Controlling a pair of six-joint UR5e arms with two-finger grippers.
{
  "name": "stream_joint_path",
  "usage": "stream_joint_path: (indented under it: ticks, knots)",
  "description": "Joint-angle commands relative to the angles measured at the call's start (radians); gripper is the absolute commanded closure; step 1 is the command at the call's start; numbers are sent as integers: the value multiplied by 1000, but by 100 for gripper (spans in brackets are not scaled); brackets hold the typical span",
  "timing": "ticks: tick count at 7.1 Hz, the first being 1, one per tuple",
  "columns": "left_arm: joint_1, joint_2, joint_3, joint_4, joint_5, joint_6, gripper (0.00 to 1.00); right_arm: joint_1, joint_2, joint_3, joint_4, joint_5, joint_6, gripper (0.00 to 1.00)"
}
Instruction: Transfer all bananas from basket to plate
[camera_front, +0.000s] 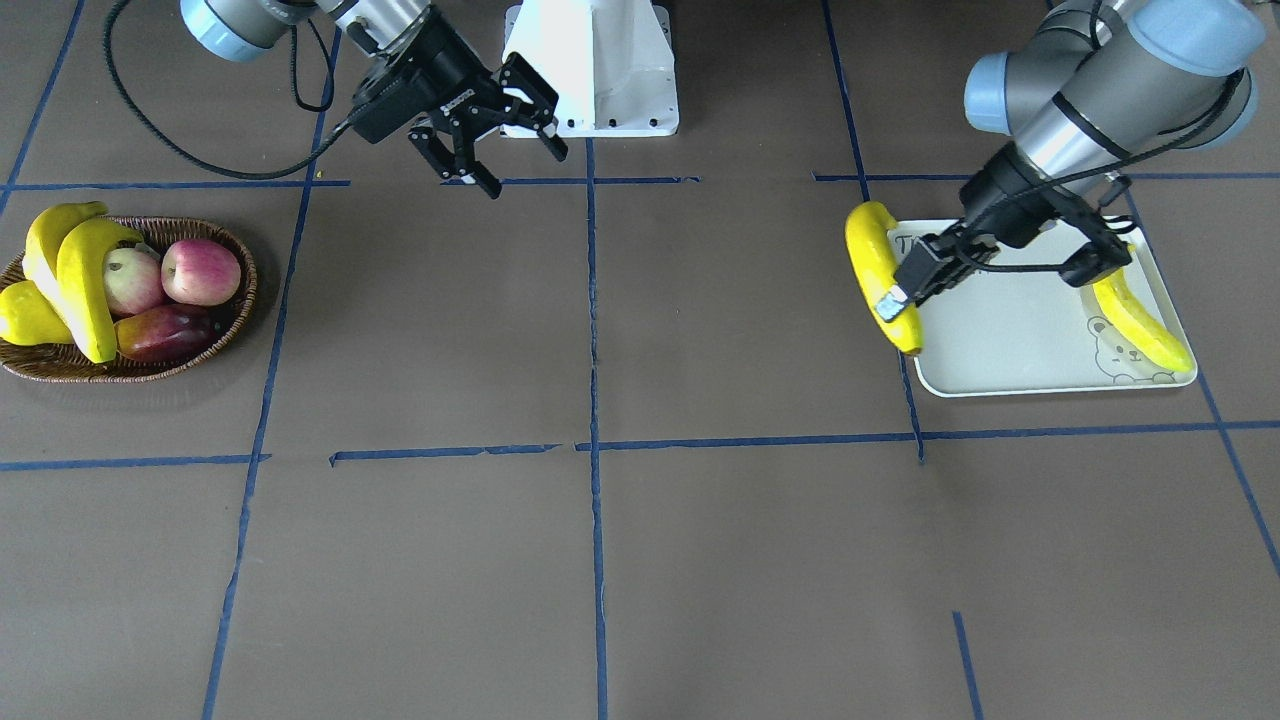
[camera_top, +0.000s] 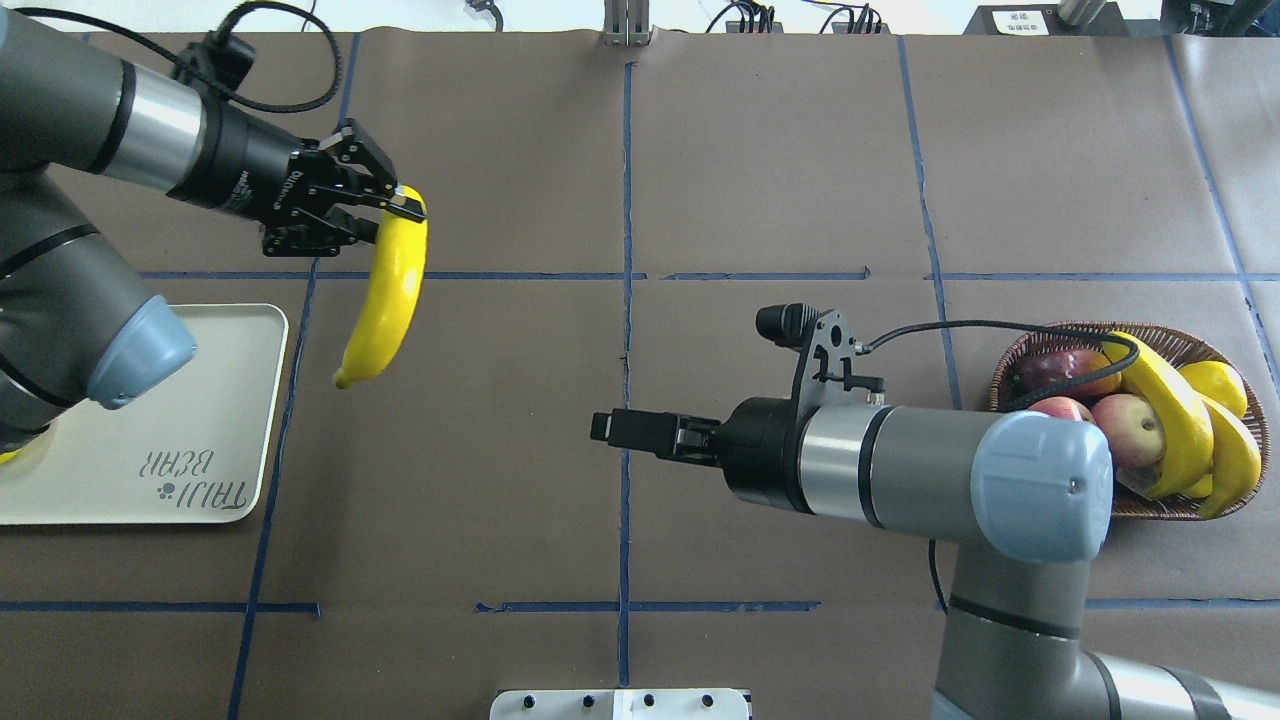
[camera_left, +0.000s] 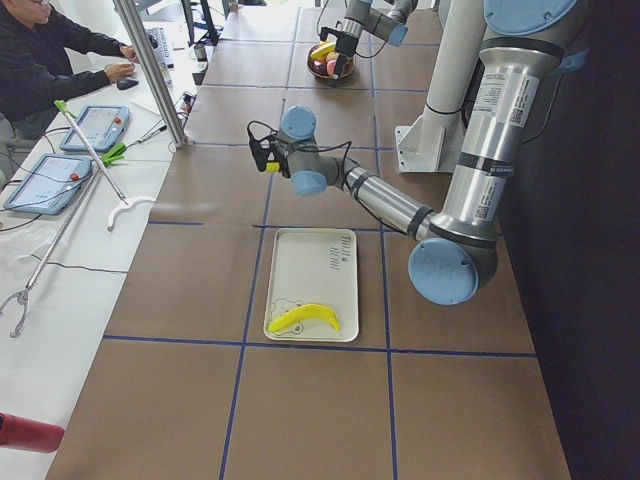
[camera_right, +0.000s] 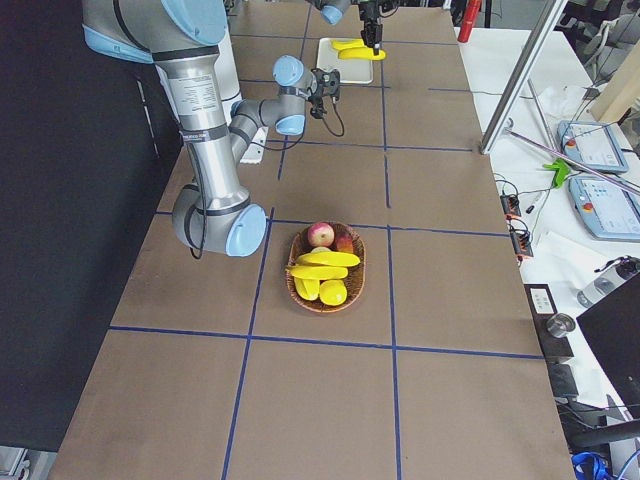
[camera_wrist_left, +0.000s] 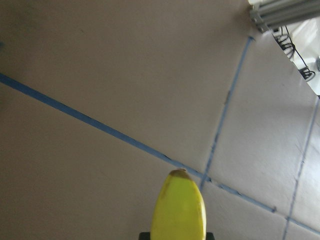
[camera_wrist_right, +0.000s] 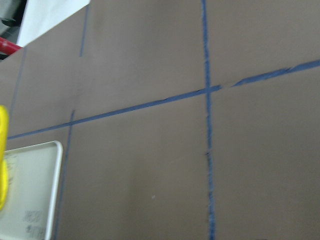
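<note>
Gripping one banana (camera_top: 385, 300) by its top end, the left gripper (camera_top: 398, 208) is holding it in the air near the plate (camera_front: 1000, 350), at the overhead view's upper left. A second banana (camera_front: 1140, 325) is lying on the plate. Two more bananas (camera_front: 85, 285) are sitting in the basket (camera_front: 235, 300) with two apples (camera_front: 200, 270), while the right gripper (camera_front: 525, 170) is hanging mid-table, jaws apart and holding nothing.

I count four bananas: one banana (camera_top: 385, 295) in my left gripper (camera_top: 402, 210), one banana (camera_front: 1140, 322) on the plate (camera_front: 1010, 345) and two bananas (camera_front: 85, 285) in the basket (camera_front: 245, 300). The basket also carries two apples (camera_front: 200, 270), one dark red fruit (camera_front: 162, 335) and two short yellow fruits (camera_front: 25, 318). There is one plate and one basket, and I have two arms (camera_top: 900, 470) with two grippers, the second being my right gripper (camera_front: 527, 172).
</note>
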Motion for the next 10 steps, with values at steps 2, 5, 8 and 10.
stream_joint_path:
  ticks: [2,5,8,10]
  knots:
    - [50,277,6,4,228,243,100,236,-41,7,-286,210,-264,1]
    - [54,273,129,5,242,274,100,277,-98,11,-276,221,-288,1]
    - [54,284,138,3,240,305,2,305,-100,10,-277,236,-289,1]
    - [40,294,117,3,225,417,1,343,-121,5,-279,276,-304,1]
